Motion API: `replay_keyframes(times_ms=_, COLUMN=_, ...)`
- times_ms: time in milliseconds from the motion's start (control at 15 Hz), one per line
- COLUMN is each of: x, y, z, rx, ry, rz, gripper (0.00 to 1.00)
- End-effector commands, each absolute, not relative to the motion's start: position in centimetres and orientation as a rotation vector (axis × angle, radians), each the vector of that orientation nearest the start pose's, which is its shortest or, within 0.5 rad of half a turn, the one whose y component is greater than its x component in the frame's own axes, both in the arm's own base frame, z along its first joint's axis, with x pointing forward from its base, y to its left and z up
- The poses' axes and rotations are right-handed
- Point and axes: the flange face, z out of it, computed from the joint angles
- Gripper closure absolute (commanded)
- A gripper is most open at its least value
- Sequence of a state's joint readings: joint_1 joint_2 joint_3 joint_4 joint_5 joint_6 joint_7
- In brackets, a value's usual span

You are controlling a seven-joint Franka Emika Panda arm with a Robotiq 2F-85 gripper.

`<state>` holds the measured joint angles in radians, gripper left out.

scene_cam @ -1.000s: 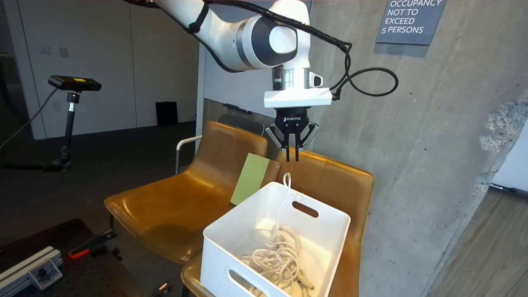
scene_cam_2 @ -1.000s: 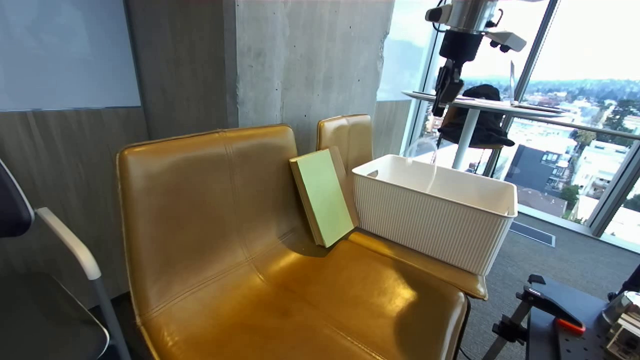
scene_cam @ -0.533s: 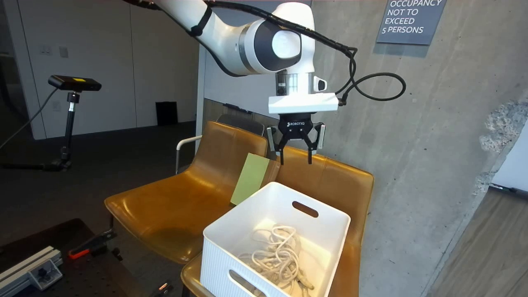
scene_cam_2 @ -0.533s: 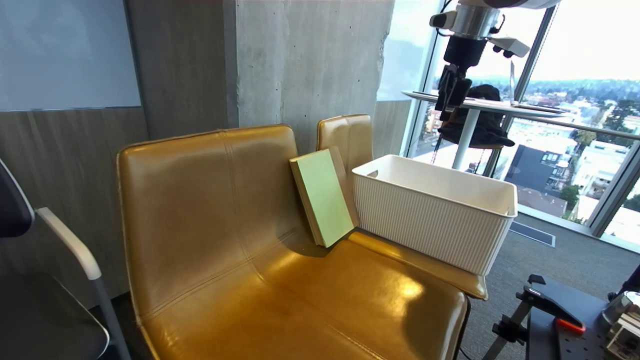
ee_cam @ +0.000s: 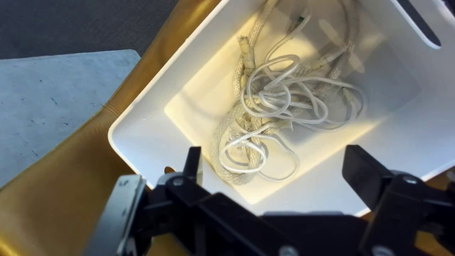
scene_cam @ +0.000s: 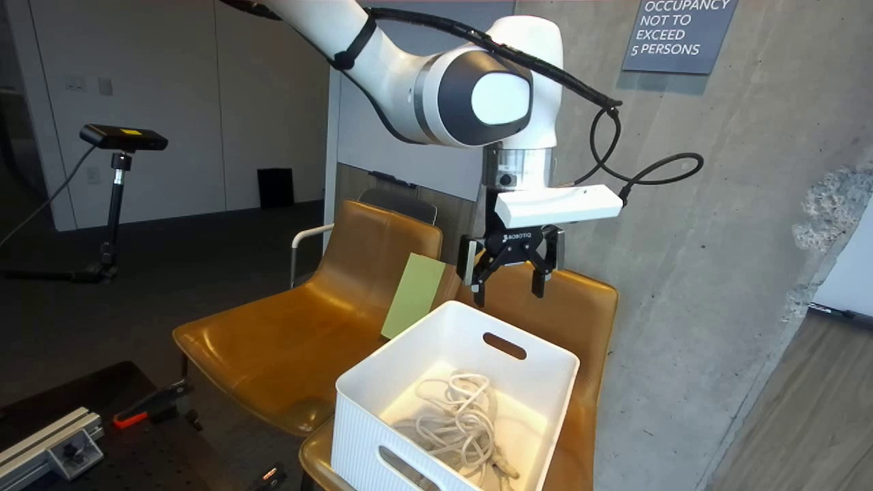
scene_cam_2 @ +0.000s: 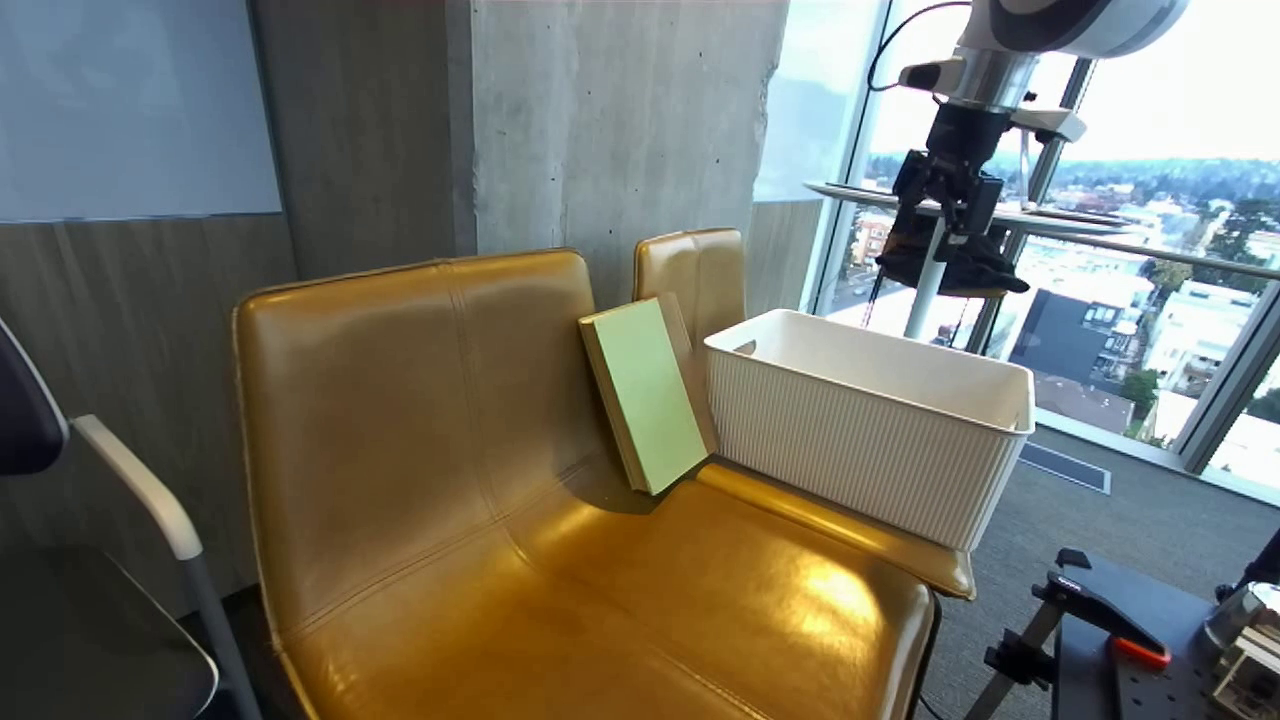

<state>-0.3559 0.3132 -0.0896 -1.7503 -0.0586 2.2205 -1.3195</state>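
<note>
A tangle of white cord (ee_cam: 275, 84) and thicker braided rope (ee_cam: 260, 26) is heaped inside a white rectangular bin (scene_cam: 361, 436), which is set on a brown leather chair (scene_cam: 583, 300). The bin's long axis is aligned from the seat's front toward the backrest; in the wrist view it is slanted from lower left to upper right. The cord is looped in coils turned many ways, while a taped rope end (ee_cam: 245, 49) is pointed toward the top of the wrist view. The gripper (scene_cam: 509, 293) is raised above the bin, well apart from the cord, its fingers (ee_cam: 362, 174) spread wide and directed downward. In an exterior view the cord is hidden by the bin's ribbed side wall (scene_cam_2: 850, 450). In an exterior view the bin's near end is cut off at the bottom. In the wrist view part of the rim is covered by the gripper, the bin's upper end is cropped, and most cord ends are hard to make out.
</note>
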Motion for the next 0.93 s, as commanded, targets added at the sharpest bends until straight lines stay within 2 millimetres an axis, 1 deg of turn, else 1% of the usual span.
replay_keyframes(times_ms=0, x=57.5, y=-28.6, z=38.2, rx=-2.811, ry=-1.659, rz=-0.087, gripper=0.00)
replay_keyframes(times_ms=67, x=57.2, y=-27.9, z=37.1, rx=-2.764, ry=-1.709, rz=-0.078, gripper=0.00)
replay_keyframes(times_ms=200, x=57.0, y=-25.7, z=34.9, rx=-2.683, ry=-1.813, rz=-0.047, gripper=0.00)
replay_keyframes(times_ms=400, x=57.4, y=-22.2, z=31.4, rx=-2.582, ry=-1.953, rz=-0.012, gripper=0.00)
replay_keyframes(times_ms=533, x=57.8, y=-20.3, z=29.0, rx=-2.531, ry=-2.030, rz=0.009, gripper=0.00)
replay_keyframes(times_ms=600, x=57.9, y=-19.7, z=27.7, rx=-2.510, ry=-2.063, rz=0.021, gripper=0.00)
replay_keyframes(times_ms=733, x=58.0, y=-19.0, z=25.1, rx=-2.478, ry=-2.129, rz=0.051, gripper=0.00)
replay_keyframes(times_ms=867, x=58.1, y=-19.3, z=22.2, rx=-2.455, ry=-2.191, rz=0.087, gripper=0.00)
